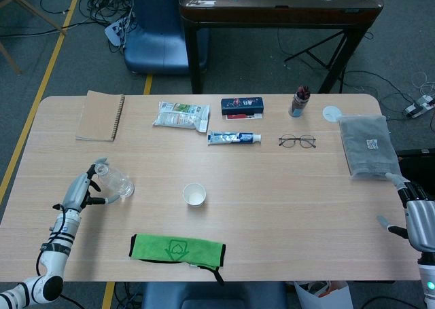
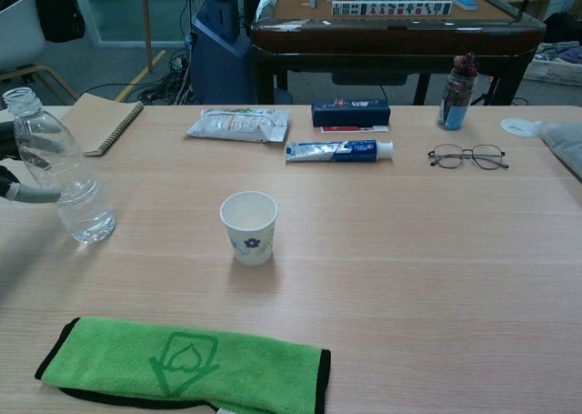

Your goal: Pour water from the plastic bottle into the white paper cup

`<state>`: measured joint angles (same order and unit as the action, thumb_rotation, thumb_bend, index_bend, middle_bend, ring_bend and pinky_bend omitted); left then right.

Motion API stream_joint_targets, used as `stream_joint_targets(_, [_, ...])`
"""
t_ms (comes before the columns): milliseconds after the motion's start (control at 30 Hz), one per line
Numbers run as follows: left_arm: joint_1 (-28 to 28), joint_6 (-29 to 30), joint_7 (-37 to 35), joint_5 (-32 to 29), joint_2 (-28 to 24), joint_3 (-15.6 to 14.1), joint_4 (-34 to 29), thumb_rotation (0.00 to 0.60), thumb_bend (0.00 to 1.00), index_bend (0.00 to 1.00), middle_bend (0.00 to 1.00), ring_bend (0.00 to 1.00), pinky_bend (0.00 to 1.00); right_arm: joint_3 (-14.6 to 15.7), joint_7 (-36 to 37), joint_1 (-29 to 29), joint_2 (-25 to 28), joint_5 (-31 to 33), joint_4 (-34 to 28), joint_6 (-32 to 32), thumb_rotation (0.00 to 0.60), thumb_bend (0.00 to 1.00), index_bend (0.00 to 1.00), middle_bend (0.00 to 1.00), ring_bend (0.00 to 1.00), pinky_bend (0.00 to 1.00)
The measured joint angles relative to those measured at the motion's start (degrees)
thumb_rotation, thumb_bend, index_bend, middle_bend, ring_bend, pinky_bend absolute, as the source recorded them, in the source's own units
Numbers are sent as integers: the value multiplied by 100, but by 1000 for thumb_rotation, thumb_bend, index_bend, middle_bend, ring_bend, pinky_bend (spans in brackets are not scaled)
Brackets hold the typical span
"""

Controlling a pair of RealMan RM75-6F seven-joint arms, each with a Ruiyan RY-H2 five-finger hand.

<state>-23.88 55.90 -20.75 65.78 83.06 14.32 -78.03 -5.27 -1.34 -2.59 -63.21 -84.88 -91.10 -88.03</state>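
Currently the left hand [image 1: 80,191] sits at the table's left edge with fingers open round the clear, uncapped plastic bottle [image 2: 56,167], which stands upright on the pale wooden table [image 1: 285,207] with some water in its lower part; the cap is off, presumably so it can pour straight away. Right of it, apart, the white paper cup with a small flower print [image 2: 248,226] stands open-mouthed, placed within the bottle's likely tipping reach. A green folded cloth [image 2: 186,368] lies at the near edge, perhaps for spills. Far right, the right hand [image 1: 416,217] hangs off the table edge, fingers spread, holding nothing, probably parked clear of the pour
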Motion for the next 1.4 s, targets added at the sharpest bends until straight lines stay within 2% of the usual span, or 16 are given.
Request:
stream_joint_targets(667, [-223,-261,-125,-241,346,87,318,600,18,171,177,228,475,13,-69,-3,-8,-1,-19,32,600,0,203,236,230,504])
stream_joint_targets(1000, [-264,-506,-483,-326,372,155,379,600,18,193,177,228,474,14,-71,-1,-9,-2,-19,38,600,0,203,236,230,504])
stream_joint_targets(1133, [-286,-555,-551,-335,409,168,459,600,18,260,186,231,474,14,-73,3,-9,-13,-21,23,600,0,203,236,230,504])
stream_joint_targets(1400, [-306,-603,-647,-327,484,167,583,600,18,295,203,242,474,16,-61,10,-3,-21,-23,15,600,0,203,236,230,504])
